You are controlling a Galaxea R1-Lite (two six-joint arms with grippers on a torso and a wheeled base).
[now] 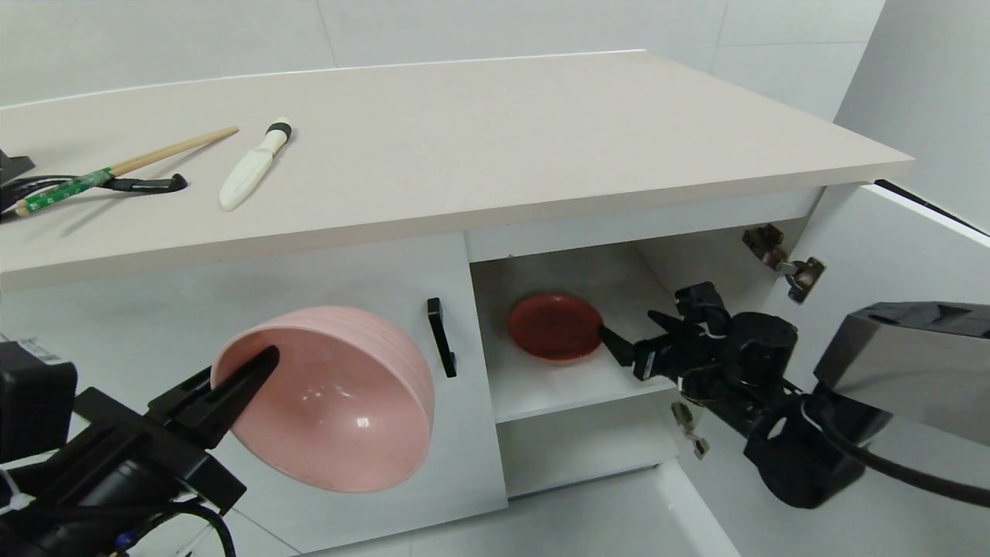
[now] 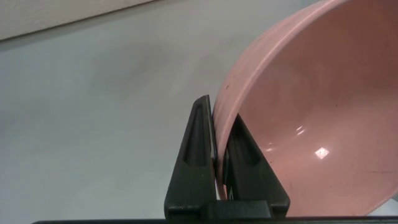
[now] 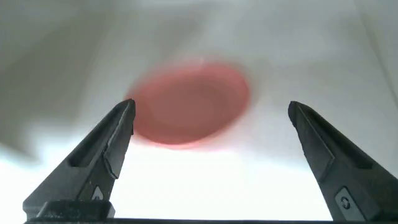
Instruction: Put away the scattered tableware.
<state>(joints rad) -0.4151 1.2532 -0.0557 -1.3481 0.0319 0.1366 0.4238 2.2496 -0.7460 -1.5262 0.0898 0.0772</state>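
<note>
Your left gripper [image 1: 267, 362] pinches the pink bowl [image 1: 340, 402] by its rim before the closed door [image 1: 363, 267], right gripper [image 1: 628, 329] spread wide near the shelved red plate [image 1: 554, 326]; clip that door and the bowl may slip.

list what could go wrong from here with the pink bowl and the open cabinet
1. The left gripper pinches the ribbed pink bowl by its rim alone, so it may slip or swing.
2. The bowl hangs close to the black handle of the closed white door and could knock it.
3. The right gripper, open, sits in the opening before the round red plate, so the arms might collide there.
</note>
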